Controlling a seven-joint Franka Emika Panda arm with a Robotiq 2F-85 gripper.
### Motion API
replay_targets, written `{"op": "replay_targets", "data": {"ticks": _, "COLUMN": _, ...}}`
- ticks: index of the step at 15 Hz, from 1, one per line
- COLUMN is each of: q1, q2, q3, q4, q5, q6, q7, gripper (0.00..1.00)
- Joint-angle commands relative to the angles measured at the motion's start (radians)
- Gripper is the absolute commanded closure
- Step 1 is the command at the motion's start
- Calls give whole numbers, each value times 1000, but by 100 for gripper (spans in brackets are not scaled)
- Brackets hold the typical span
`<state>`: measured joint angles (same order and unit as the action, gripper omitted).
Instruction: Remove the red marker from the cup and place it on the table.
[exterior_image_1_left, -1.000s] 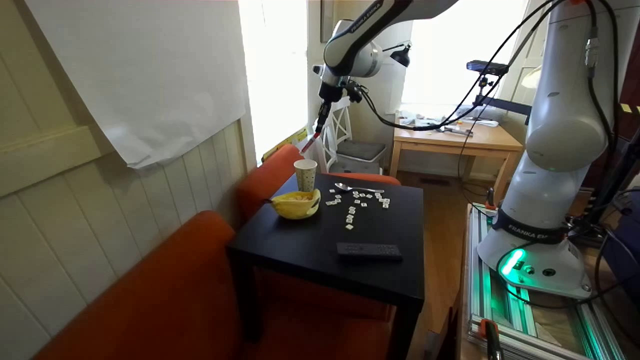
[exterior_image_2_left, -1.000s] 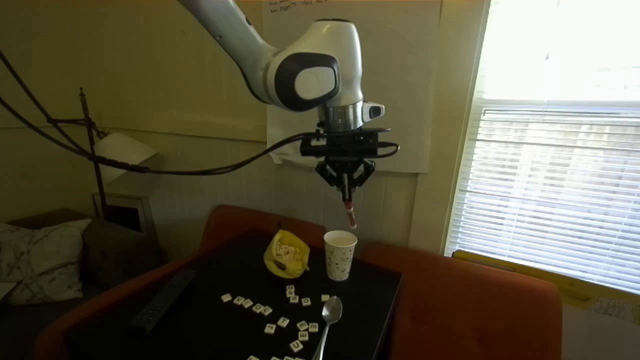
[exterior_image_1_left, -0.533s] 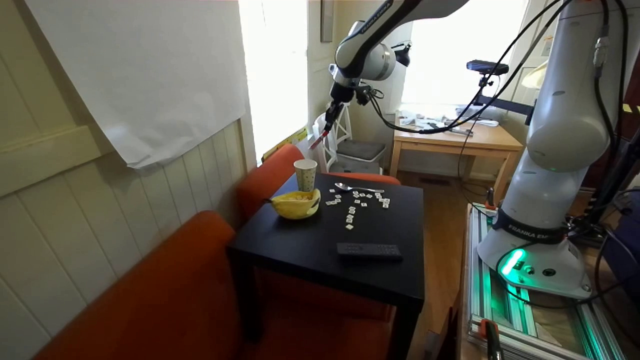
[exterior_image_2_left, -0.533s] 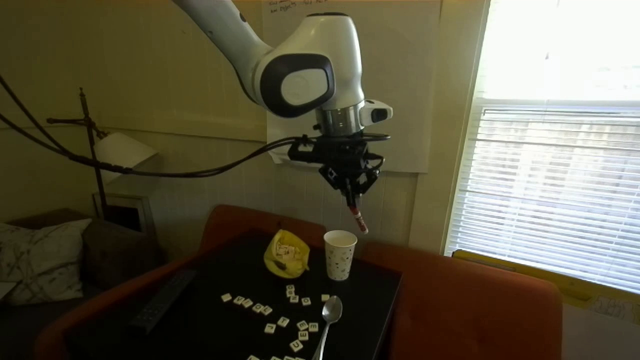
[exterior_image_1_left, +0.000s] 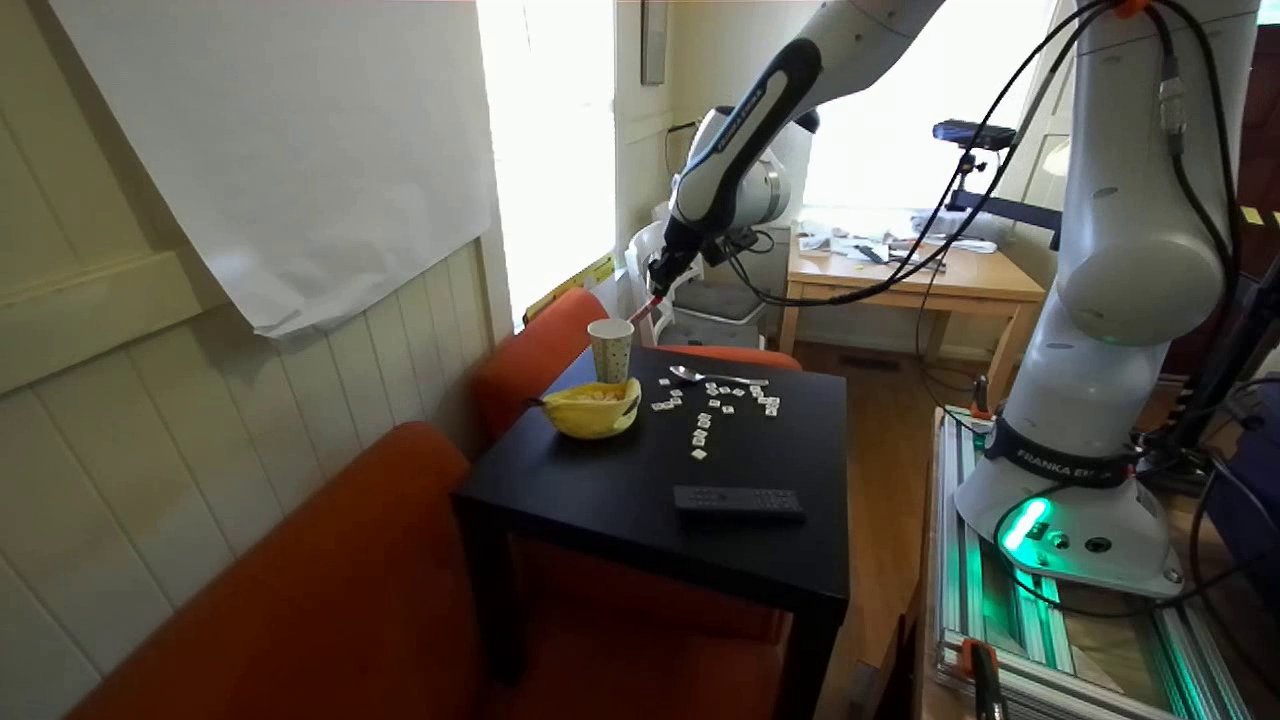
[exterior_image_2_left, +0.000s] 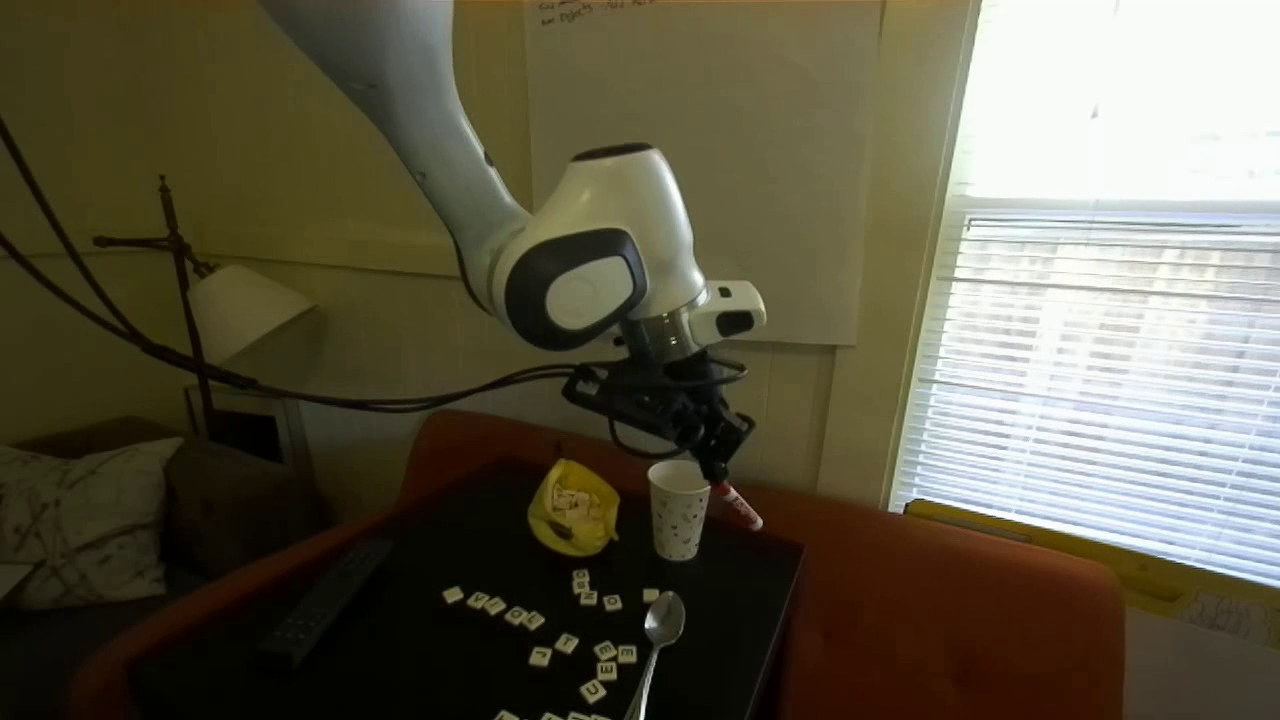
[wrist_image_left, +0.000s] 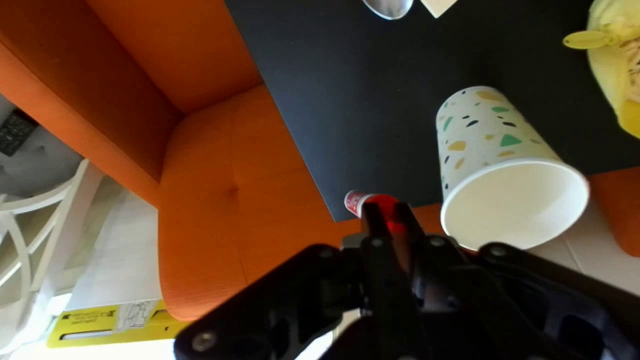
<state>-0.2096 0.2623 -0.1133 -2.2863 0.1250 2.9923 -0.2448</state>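
Pinching one end of a thin red-and-white marker (exterior_image_2_left: 738, 508), the black two-finger gripper (exterior_image_2_left: 718, 477) slants down just to the right of a tall pale paper cup (exterior_image_2_left: 678, 525) w/ coloured specks. So the marker is out of the cup, tilted, its free end by the far right corner of the small square black table (exterior_image_2_left: 430, 665). Can't tell if that end touches the tabletop.

Probs that could come: the corner is so close that a let-go here might see the marker roll off toward the orange padded chair (exterior_image_2_left: 950, 620), b/c it's round & there's little tabletop past it. Letting go too high could make it bounce. Also, the gripper looks just beside the cup's rim (can't tell if they touch), so a swing left might knock the cup over. Going toward the near side, then low, is prob. safer.

Other stuff: a shallow yellow bowl (exterior_image_2_left: 545, 523) sits just left of the cup, so that way looks blocked. On the near side, a shiny metal spoon (exterior_image_2_left: 664, 620) & small square white letter tiles (exterior_image_2_left: 567, 644) take up room. A long black plastic remote (exterior_image_2_left: 325, 605) lies well apart at the left, so it shouldn't matter.
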Motion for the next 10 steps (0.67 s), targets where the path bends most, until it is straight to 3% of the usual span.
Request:
{"op": "replay_targets", "data": {"ticks": 1, "q1": 31, "q2": 79, "q3": -32, "q4": 10, "q5": -55, "q6": 69, "q7": 119, "gripper": 98}}
{"op": "replay_targets", "data": {"ticks": 10, "q1": 2, "q2": 174, "q3": 40, "q4": 34, "q5": -46, "q6": 79, "q7": 132, "gripper": 98}}
